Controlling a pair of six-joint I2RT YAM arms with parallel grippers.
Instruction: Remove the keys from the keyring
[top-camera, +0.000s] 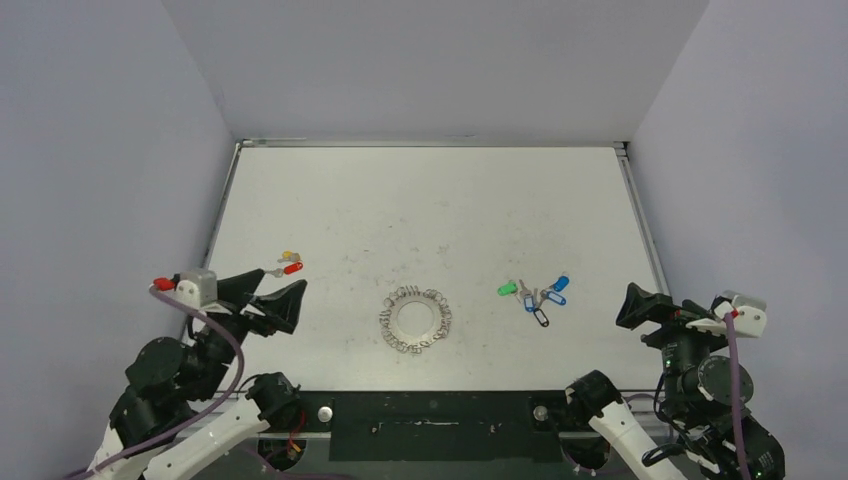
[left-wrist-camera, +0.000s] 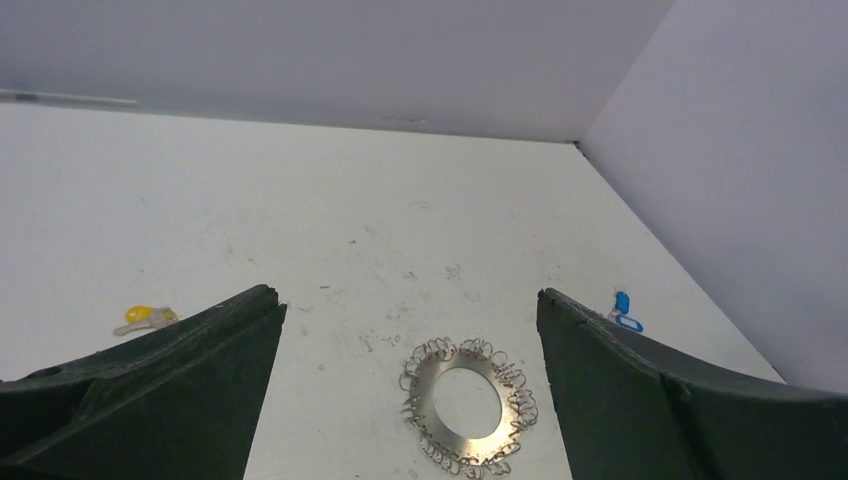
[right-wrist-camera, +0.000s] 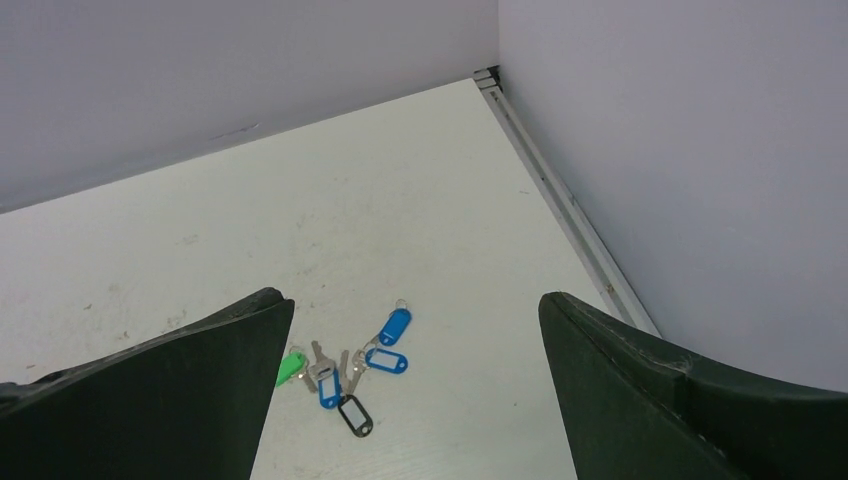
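Light is even and diffuse, from overhead; no hard shadows. Desk (top-camera: 430, 200) reads bright off-white, not blown out; walls have a cool lilac-grey cast. Keyring (top-camera: 417, 321) casts only a faint soft shadow; in the left wrist view its metal has a mild sheen, no glare. Top view is sharp overall, but small tags look soft at low res. In wrist views, fingers (left-wrist-camera: 150, 400) of left hand (left-wrist-camera: 405, 298) and right hand (right-wrist-camera: 412, 298) sit close to lens: v. dark, little surface detail, edges slightly soft. Bkgd there stays in focus.
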